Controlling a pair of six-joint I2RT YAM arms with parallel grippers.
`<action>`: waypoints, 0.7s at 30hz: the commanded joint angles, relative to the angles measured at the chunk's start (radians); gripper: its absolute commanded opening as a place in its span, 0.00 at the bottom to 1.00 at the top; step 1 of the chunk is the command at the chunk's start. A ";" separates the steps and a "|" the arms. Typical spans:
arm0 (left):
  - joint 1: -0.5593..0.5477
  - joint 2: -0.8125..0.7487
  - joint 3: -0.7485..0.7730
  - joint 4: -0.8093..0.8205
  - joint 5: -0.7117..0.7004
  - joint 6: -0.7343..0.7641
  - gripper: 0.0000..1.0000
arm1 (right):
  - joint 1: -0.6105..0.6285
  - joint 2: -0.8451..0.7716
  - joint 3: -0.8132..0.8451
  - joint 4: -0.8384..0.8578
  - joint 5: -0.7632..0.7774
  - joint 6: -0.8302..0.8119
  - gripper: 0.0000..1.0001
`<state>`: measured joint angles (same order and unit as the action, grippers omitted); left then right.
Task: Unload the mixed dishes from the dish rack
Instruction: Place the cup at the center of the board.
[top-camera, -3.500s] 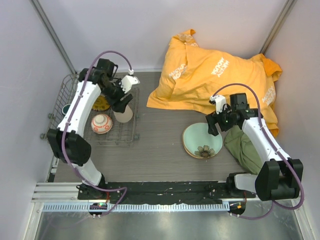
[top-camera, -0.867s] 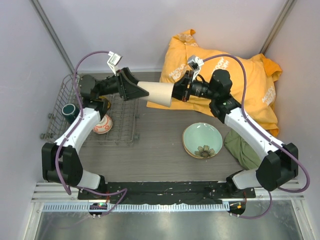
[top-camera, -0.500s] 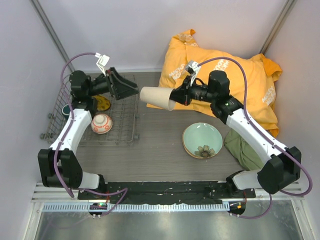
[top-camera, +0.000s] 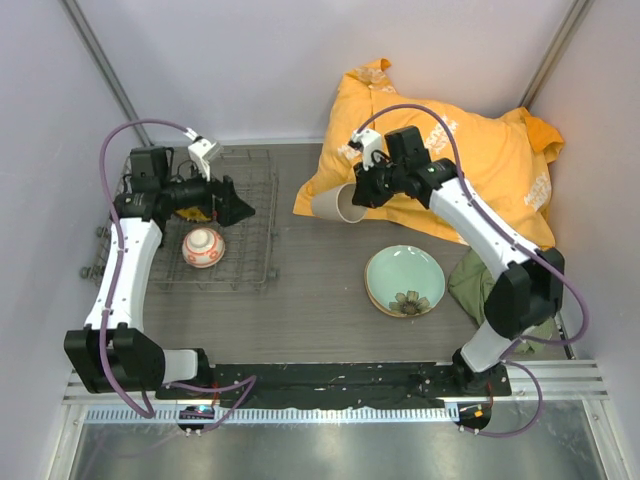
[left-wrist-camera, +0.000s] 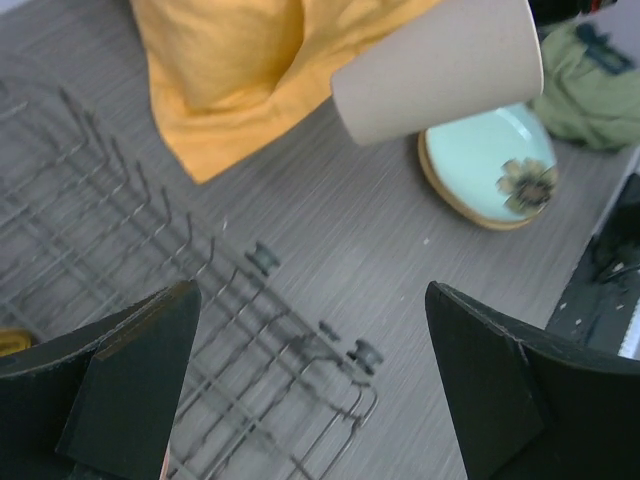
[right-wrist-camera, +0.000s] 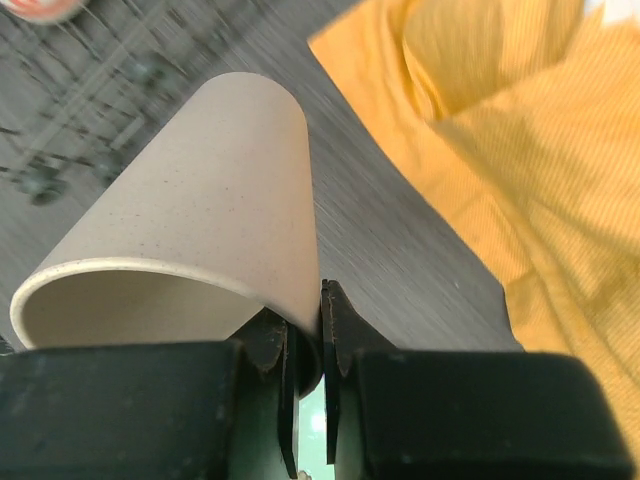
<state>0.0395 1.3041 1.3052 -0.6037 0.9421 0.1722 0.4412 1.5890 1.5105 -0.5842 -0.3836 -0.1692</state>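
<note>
My right gripper (top-camera: 362, 192) is shut on the rim wall of the beige cup (top-camera: 338, 205), which lies tilted above the table beside the orange cloth. In the right wrist view one finger sits inside the cup (right-wrist-camera: 190, 240) and one outside, right gripper (right-wrist-camera: 320, 340). My left gripper (top-camera: 238, 205) stands wide open over the dish rack (top-camera: 250, 262), with nothing between its fingers (left-wrist-camera: 120, 390). The white-and-red bowl (top-camera: 203, 247) sits in the rack. A sliver of the yellow plate (top-camera: 203, 212) shows behind the left wrist. The pale green flower plate (top-camera: 405, 280) lies on the table. The mug is hidden.
A crumpled orange cloth (top-camera: 440, 150) covers the back right of the table, and a dark green cloth (top-camera: 480, 290) lies right of the plate. The left wrist view shows the rack's prongs (left-wrist-camera: 200, 300), the cup (left-wrist-camera: 440, 70) and the plate (left-wrist-camera: 490, 170).
The left gripper let go of the cup, opened wide and drew back left over the rack. The right gripper kept the cup and swung it back and down toward the cloth's edge.
</note>
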 joint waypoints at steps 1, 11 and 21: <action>-0.001 -0.026 0.014 -0.235 -0.169 0.246 1.00 | 0.014 0.089 0.117 -0.205 0.110 -0.036 0.01; -0.003 -0.042 -0.049 -0.278 -0.275 0.302 1.00 | 0.074 0.264 0.260 -0.388 0.239 -0.059 0.01; -0.001 -0.023 -0.070 -0.303 -0.293 0.331 1.00 | 0.129 0.354 0.336 -0.499 0.270 -0.084 0.01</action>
<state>0.0395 1.2850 1.2480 -0.8913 0.6621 0.4694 0.5533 1.9293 1.7828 -1.0172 -0.1371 -0.2317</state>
